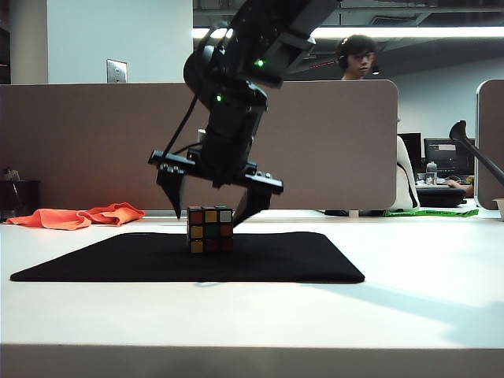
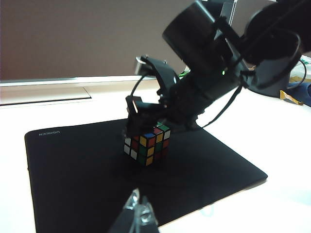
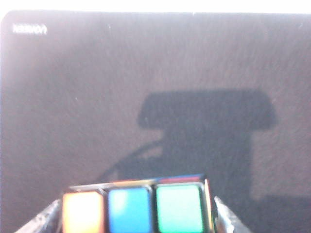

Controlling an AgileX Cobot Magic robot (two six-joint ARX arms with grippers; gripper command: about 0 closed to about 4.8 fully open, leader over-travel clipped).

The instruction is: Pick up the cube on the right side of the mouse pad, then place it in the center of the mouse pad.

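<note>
Black pad (image 1: 276, 260) lying flat on the white counter (image 1: 409, 315), with the cube (image 1: 210, 229) standing on it near the middle. Resting square on the pad surface in the exterior and left wrist views, not lifted. Right gripper (image 1: 214, 203) poised directly over the cube, pointing down, fingers (image 1: 172, 187) spread wide, one on each side of the cube's top and visibly apart from its faces in the exterior view. In the right wrist view, cube top row seen between the two finger tips, with slim gaps at either side; no clamping on the cube. Left gripper (image 2: 137, 213) hanging well back from the pad, only its tips showing at the edge of the left wrist view; tips together. Nothing held there.

Judged from this: pick-up done, carry done, cube set down roughly at the pad's centre, perhaps slightly toward the left of it in the exterior view. Release apparently complete or nearly so. Left to do, as far as can be told: lifting the right arm clear without nudging the cube. Main risk a finger catching a cube edge on the way up. Orange cloth (image 1: 75, 216) lying at the far left, well apart from the pad, uninvolved.
</note>
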